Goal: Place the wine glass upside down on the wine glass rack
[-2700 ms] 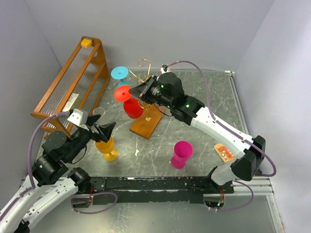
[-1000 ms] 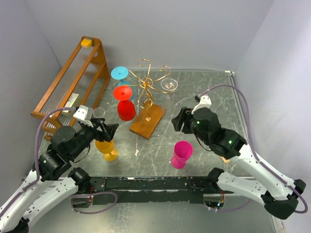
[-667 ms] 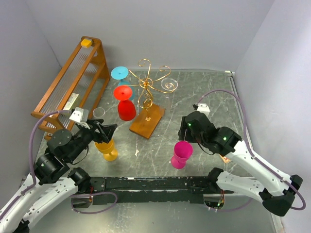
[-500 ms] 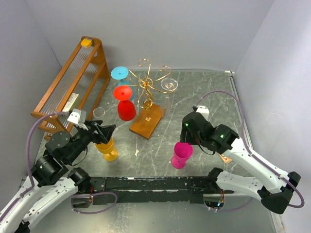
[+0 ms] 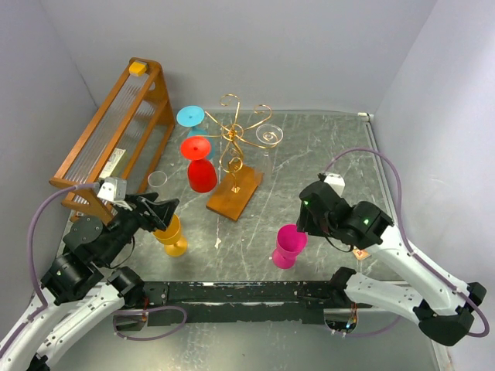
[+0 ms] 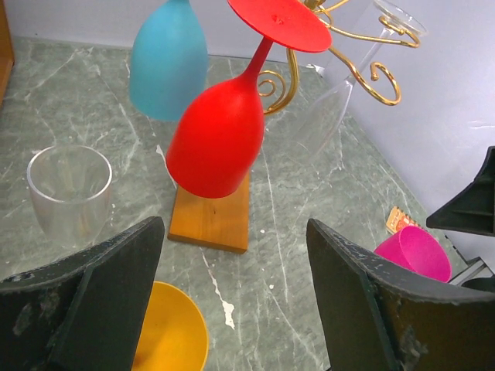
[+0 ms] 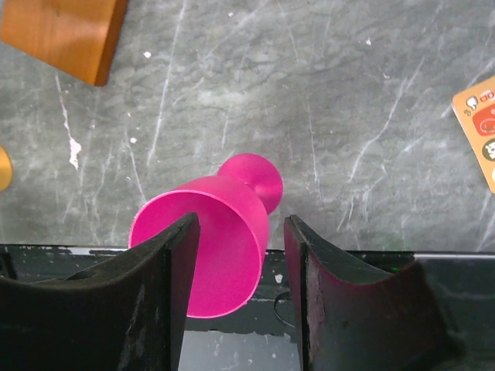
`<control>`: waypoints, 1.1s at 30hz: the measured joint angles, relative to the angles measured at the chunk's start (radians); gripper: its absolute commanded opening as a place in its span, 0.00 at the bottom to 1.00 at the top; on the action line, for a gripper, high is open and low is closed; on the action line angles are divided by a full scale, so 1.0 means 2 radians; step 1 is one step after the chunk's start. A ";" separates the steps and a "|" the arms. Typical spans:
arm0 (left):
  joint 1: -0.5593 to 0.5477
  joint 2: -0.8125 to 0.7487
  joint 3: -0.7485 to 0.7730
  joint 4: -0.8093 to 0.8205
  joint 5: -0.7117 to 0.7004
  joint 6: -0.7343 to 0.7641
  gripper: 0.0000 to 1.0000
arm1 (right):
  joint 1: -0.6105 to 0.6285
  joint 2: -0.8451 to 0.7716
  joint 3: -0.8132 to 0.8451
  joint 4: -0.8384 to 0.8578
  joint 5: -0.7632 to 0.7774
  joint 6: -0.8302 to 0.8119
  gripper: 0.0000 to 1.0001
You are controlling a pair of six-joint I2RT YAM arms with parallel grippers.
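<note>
The wine glass rack (image 5: 234, 195), gold scroll wire on a wooden base (image 6: 213, 220), stands mid-table. A red wine glass (image 5: 199, 166) (image 6: 220, 135), a blue one (image 5: 189, 116) (image 6: 168, 66) and a clear one (image 5: 269, 135) (image 6: 332, 108) hang upside down on it. A pink wine glass (image 5: 290, 246) (image 7: 224, 247) stands upright near the front. My right gripper (image 5: 303, 226) (image 7: 241, 228) is open right above it, its jaws straddling the rim's right side without pressing it. My left gripper (image 5: 162, 209) (image 6: 232, 309) is open and empty above a yellow wine glass (image 5: 172, 236) (image 6: 166, 336).
A tall orange-brown wooden frame (image 5: 116, 131) lines the left side. A clear tumbler (image 5: 157, 179) (image 6: 69, 193) stands beside the yellow glass. An orange card (image 5: 360, 253) (image 7: 479, 127) lies at the front right. The black rail (image 5: 247, 292) runs along the near edge.
My right arm left the rack, where the clear glass now hangs, and came down over the pink glass with its jaws narrowing. The left arm drew back slightly.
</note>
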 measured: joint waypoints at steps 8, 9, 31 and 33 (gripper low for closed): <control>0.000 -0.006 0.000 -0.003 -0.001 -0.002 0.85 | 0.000 0.008 -0.010 -0.014 -0.013 0.012 0.38; 0.000 -0.008 0.000 -0.003 -0.001 -0.002 0.85 | 0.000 0.011 -0.012 -0.015 -0.016 0.012 0.36; 0.000 -0.010 0.000 0.000 0.012 0.007 0.87 | 0.000 0.047 -0.039 -0.002 -0.030 -0.028 0.00; 0.000 -0.010 0.000 0.000 0.013 0.008 0.87 | 0.000 0.047 -0.039 -0.002 -0.028 -0.031 0.00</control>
